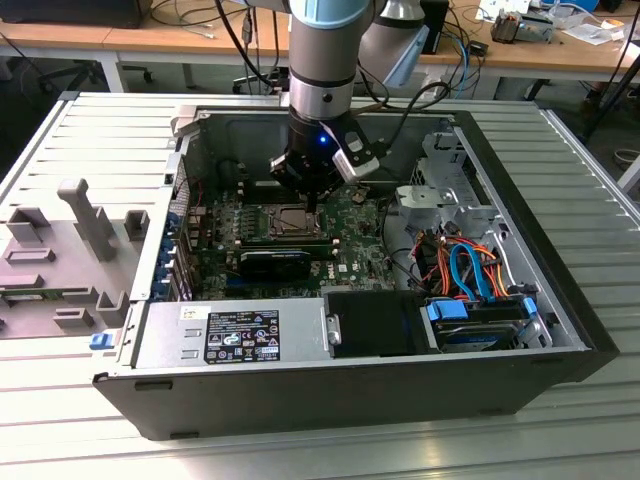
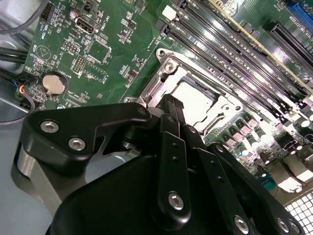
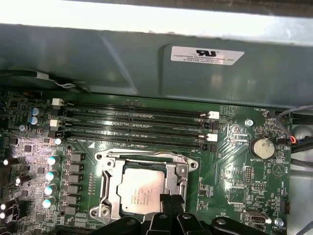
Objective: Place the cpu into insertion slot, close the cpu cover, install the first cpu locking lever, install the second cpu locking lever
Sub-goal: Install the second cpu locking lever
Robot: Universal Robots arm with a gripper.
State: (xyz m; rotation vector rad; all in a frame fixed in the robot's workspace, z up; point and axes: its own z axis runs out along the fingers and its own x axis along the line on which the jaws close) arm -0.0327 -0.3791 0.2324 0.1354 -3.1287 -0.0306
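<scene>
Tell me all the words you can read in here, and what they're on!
None can be read.
White sticker on the case wall: too small.
Black label on the power supply: too small.
cpu top: blurred.
Motherboard lettering: too small.

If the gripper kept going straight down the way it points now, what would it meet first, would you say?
Most likely the cpu cover at the edge of the cpu, seated in the insertion slot. The gripper hangs just above; depth is unclear.

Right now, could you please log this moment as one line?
cpu seated in insertion slot | cpu cover closed | fingers together at cover edge
</scene>
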